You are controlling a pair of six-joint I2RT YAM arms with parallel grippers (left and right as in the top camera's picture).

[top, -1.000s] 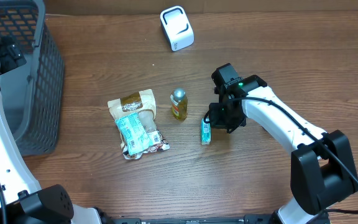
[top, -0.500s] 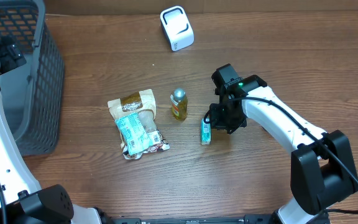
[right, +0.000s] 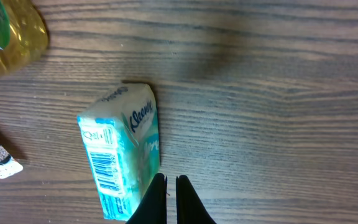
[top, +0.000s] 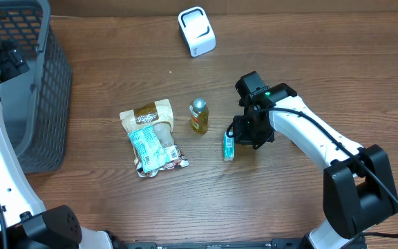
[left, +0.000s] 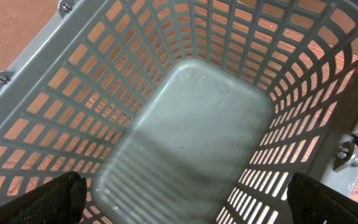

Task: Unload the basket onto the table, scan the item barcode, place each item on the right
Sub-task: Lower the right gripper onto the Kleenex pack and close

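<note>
Teal tissue pack (top: 229, 146) lies on its narrow long side on the wooden table (top: 309, 62), its barcode (right: 104, 168) facing my right wrist camera.
My right gripper (right: 171, 180) is pinched shut on nothing, tips just beside the pack's long edge; I cannot tell if they touch. A small bottle (top: 199, 116) stands near the pack, a snack bag (top: 150, 138) beyond it, the white scanner (top: 197, 31) well apart. My left gripper (left: 188, 199) spreads wide over the grey basket (left: 166, 37), far from the pack.

Tissue pack (top: 229, 146) and scanner (top: 197, 31): condition and position.
Teal-and-white pack lies lengthwise, mid-table (top: 309, 62), barcode (right: 104, 168) exposed on its pale side; white scanner stands well apart near the far edge.
</note>
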